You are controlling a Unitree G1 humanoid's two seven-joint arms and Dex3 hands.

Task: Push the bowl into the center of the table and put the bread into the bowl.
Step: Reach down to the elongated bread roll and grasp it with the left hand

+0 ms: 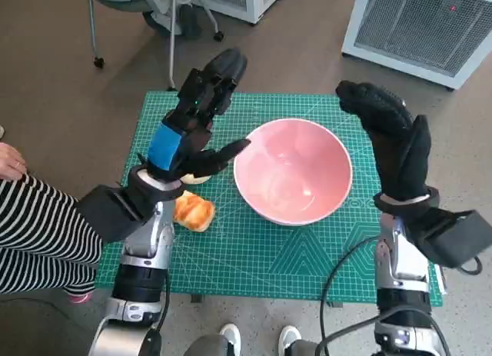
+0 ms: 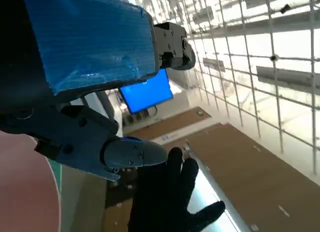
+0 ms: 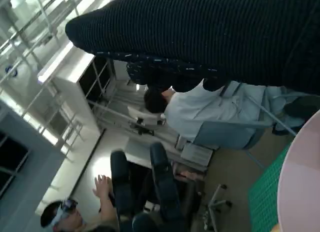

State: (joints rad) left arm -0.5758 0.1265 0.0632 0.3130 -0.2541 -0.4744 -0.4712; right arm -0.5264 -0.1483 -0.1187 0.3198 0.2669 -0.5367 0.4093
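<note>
Left hand (image 1: 192,133) raised above the green mat (image 1: 261,248), fingers spread, holding nothing; right hand (image 1: 392,141) likewise lifted at the right, fingers apart and empty. Near left, just under the left wrist: bread (image 1: 194,212) lying on the mat. Beyond, mid-tabletop between both hands: pink bowl (image 1: 293,171), upright.

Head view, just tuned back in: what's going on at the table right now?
The pink bowl sits empty near the middle of the green mat. Both hands are raised, holding nothing: the left hand to the bowl's left, the right hand to its right. The bread lies on the mat beside the bowl, below the left hand, so it is not yet in the bowl.
</note>
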